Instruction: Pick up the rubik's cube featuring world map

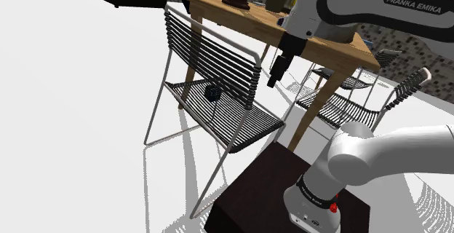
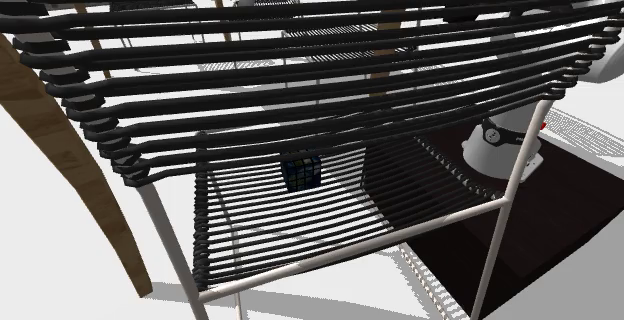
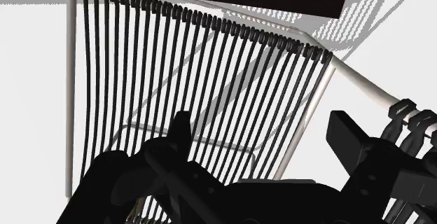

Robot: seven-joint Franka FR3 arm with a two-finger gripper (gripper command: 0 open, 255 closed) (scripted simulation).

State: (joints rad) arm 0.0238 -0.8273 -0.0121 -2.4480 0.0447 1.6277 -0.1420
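A small dark cube with blue and green patches lies on the black slatted seat of a white-framed chair. In the second exterior view the cube shows below the backrest's slats, resting near the middle of the seat. My black gripper hangs in the air above the seat, by the backrest's end nearest my stand, to the right of the cube and higher than it in the shoulder view. In the wrist view the gripper is open, its two fingers well apart over the seat slats with nothing between them.
A wooden table with dark objects on top stands just behind the chair. A second slatted chair sits under the table's right side. My dark stand is close to the seat's front corner. White floor spreads to the left.
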